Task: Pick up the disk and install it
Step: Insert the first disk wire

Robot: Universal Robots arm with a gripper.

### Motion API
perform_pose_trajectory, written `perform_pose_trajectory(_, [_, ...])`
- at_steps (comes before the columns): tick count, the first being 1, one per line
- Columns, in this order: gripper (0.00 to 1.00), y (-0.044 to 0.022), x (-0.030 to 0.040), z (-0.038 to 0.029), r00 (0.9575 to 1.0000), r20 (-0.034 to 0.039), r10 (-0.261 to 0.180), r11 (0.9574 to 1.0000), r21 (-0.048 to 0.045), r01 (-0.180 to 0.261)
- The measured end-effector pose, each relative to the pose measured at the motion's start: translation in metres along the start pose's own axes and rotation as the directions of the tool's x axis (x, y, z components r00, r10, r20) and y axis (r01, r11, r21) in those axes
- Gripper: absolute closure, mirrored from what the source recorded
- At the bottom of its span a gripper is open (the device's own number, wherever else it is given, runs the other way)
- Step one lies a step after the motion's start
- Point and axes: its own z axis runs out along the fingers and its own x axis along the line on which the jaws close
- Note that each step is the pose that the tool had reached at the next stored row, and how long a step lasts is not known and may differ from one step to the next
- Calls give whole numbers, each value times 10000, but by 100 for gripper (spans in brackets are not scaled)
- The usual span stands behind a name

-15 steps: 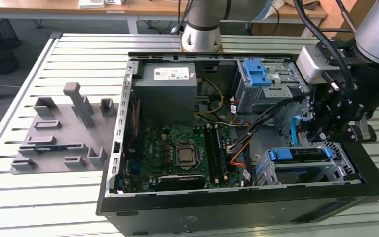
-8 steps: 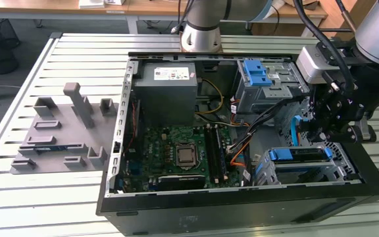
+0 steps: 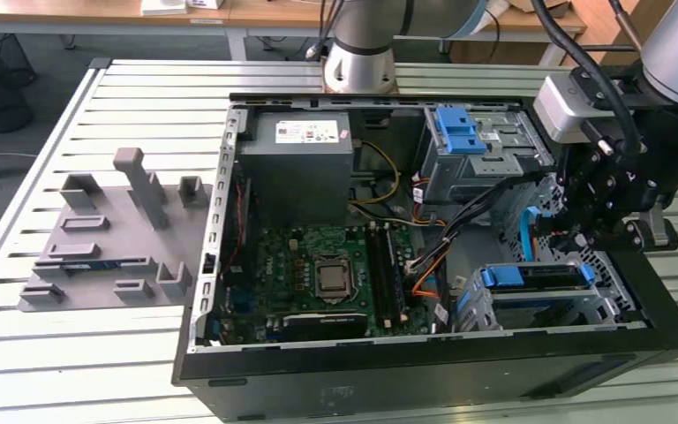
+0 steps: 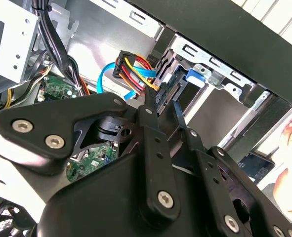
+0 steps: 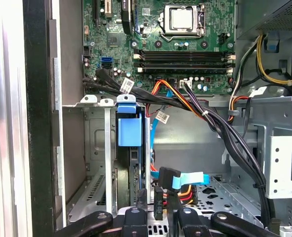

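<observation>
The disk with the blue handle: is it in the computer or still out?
In. The disk sits in the metal drive cage inside the case, blue tab showing.

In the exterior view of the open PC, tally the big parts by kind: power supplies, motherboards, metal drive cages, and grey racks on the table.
Power supply: 1
Motherboard: 1
Drive cages: 2
Grey rack: 1
Total: 5
</observation>
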Motion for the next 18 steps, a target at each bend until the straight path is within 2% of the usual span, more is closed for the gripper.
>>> perform_pose_trajectory(4, [70,0,-1,2,10000,-8,-1,10000,0,1])
perform_pose_trajectory(8, [70,3,1,49,10000,-9,-1,10000,0,1])
perform_pose_trajectory(18, [70,3,2,54,10000,-8,-1,10000,0,1])
